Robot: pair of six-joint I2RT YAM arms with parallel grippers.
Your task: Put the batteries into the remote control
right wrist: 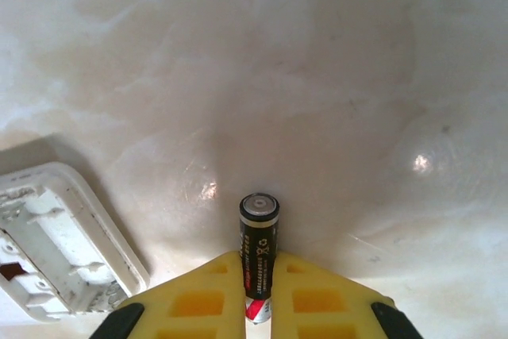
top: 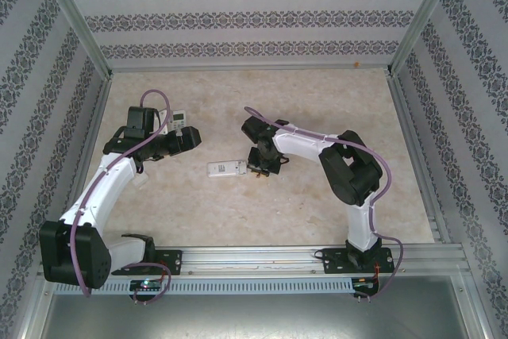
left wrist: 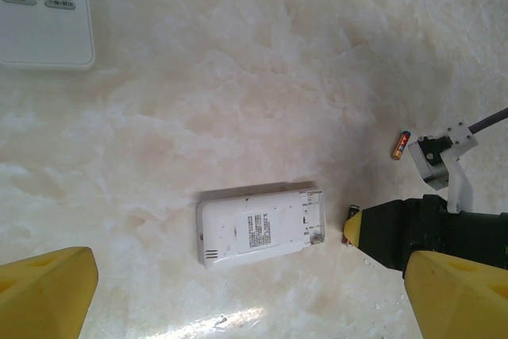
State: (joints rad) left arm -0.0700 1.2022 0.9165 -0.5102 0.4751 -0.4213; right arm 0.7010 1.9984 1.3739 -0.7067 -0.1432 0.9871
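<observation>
Black slim cylindrical battery (right wrist: pixel 259 248) pinched in right gripper (right wrist: pixel 258 295), beside white plastic remote (left wrist: pixel 258 228) at table (top: pixel 317 220) centre; left gripper (left wrist: pixel 250 275) spread. Risk: narrow fingertip grip lets battery pivot during insertion.

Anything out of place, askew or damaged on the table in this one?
Nothing looks damaged or spilled. The one oddity is a stray battery lying alone on the table, past the end of the face-down remote and not touching it. The right fingers pinch a second battery.
</observation>
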